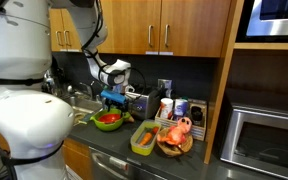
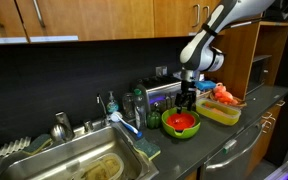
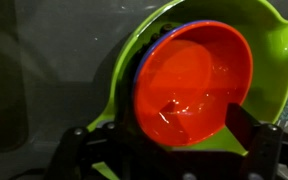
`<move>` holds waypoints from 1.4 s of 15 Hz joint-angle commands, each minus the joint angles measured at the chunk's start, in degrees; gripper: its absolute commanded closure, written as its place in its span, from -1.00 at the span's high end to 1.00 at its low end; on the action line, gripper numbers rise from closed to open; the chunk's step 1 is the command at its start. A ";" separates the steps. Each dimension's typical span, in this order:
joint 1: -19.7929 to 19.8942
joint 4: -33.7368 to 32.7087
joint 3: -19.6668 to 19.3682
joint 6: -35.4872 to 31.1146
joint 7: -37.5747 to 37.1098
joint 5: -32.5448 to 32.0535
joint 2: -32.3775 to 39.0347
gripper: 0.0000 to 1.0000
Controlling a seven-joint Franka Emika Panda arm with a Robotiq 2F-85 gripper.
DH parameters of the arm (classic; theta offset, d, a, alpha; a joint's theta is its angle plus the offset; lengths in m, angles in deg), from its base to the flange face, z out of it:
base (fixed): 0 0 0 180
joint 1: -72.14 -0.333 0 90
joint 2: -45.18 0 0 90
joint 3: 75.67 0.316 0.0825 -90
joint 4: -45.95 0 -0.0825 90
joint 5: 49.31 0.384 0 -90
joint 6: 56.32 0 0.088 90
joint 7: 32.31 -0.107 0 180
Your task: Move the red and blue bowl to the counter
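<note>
Two bowls nested, red and blue bowl (image 3: pixel 189 85) inside the lime-green bowl (image 3: pixel 271 60), my gripper (image 3: pixel 169 142) spread wide right over them.

Readable text: none is showing in any view.
Small red-and-white container by the dark backsplash (image 1: pixel 167 106): its printed label is blurring, too small to read.
Stainless steel microwave front (image 1: pixel 266 140): nothing legible is showing.

Gripper (image 1: pixel 112 99) over red and blue bowl (image 1: pixel 107 118); bowl nested in lime-green bowl (image 1: pixel 110 126); green tray (image 1: pixel 142 140) beside.
</note>
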 commanded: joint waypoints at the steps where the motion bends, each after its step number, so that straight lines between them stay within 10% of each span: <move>1: 0.91 -2.58 0.02 1.28 -2.05 -2.13 3.37 1.00; 13: 2.17 -5.95 0.31 3.25 -4.00 -3.63 7.90 1.00; 14: 2.24 -6.09 0.38 3.11 -3.89 -3.51 8.11 0.50; 21: 2.42 -6.65 0.53 2.75 -4.03 -3.43 8.90 -0.43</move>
